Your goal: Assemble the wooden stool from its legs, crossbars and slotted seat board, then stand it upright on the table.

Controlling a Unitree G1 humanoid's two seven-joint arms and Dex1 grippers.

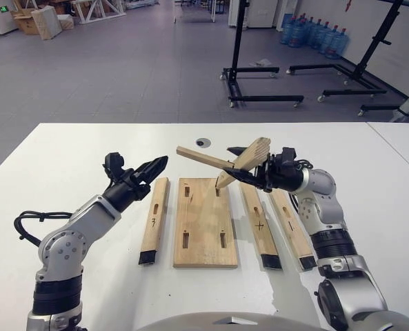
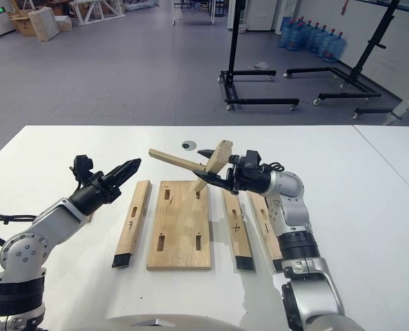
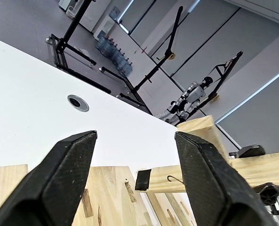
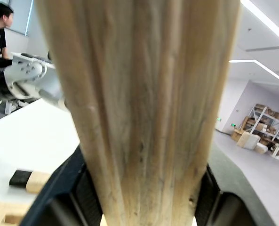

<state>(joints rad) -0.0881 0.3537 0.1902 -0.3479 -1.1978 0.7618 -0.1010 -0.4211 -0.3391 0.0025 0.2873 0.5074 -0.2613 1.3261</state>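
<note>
Right pincer [image 1: 242,165]: clamped on a pale wooden leg [image 1: 249,157] held aloft and tilted; a thin wooden crossbar [image 1: 201,157] juts from it toward the robot's left.
Left pincer [image 3: 134,179]: jaws part open, holding nothing, hovering near the far end of the loose flat wooden leg [image 1: 154,219] left of the board.
Seat board [image 1: 204,227]: flat rectangular slotted wood, lying on the white table [image 1: 87,152] between loose legs.
Leg's lower end: at or just above the board's far right slot [image 1: 221,189]; contact cannot be told.
Step, as I judge it: seating that end in the slot.
Doing it well: bring the leg upright first, square its end to the slot, then press straight down.
Support: the free pincer could pin the board against sliding.
</note>
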